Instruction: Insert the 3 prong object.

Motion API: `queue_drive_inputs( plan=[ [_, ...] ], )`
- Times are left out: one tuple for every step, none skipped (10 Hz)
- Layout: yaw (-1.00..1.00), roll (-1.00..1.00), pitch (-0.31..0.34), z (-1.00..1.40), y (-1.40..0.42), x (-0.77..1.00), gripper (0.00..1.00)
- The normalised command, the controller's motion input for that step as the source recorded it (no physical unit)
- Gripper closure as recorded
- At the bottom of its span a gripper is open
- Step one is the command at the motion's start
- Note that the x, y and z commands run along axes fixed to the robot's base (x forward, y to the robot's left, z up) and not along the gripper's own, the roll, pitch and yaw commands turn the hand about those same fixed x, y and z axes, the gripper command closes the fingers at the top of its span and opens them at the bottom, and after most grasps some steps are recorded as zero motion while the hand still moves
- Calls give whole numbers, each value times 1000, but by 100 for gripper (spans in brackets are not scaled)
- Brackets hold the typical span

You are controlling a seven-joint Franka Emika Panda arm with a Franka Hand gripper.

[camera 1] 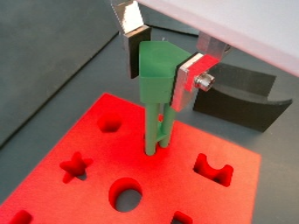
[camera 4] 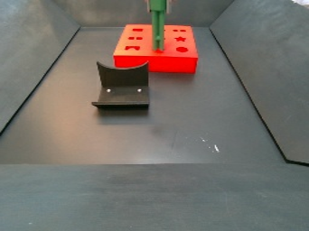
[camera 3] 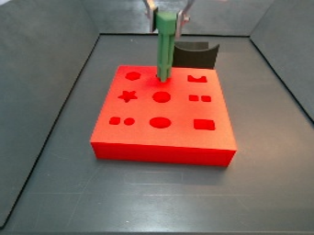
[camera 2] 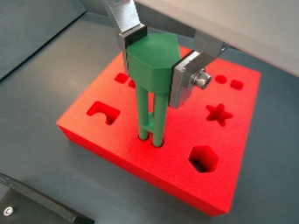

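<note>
My gripper (camera 1: pixel 162 66) is shut on the head of the green 2 prong object (camera 1: pixel 156 83) and holds it upright. It shows the same way in a wrist view, gripper (camera 2: pixel 152 68) on the object (camera 2: pixel 146 74). The prongs point down and their tips meet the top of the flat red block (camera 1: pixel 105 162), which also shows in a wrist view (camera 2: pixel 117 133), near its back row of holes. I cannot tell how far the tips are in. In both side views the green bar (camera 3: pixel 163 53) (camera 4: pixel 157 18) stands on the red block (camera 3: pixel 185 133) (camera 4: pixel 163 61) under the gripper (camera 3: pixel 167 16).
A dark fixture with a curved top (camera 3: pixel 194 53) stands on the floor just behind the red block; it also shows in a side view (camera 4: pixel 121 86) and a wrist view (camera 1: pixel 239 96). Sloping grey walls (camera 3: pixel 61 110) enclose the floor.
</note>
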Motion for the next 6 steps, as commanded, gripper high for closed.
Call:
queue_drive_inputs(
  plan=[
    [-14, 74, -110, -526, -20, 120, 100],
    [0, 70, -70, -420, 0, 100, 100],
    [0, 86, -80, -454, 0, 43, 100],
    [-9, 36, -109, -497, 0, 0, 100],
    [0, 66, -40, -111, 0, -11, 100],
    [0, 0, 0, 0, 0, 0, 100]
  ],
)
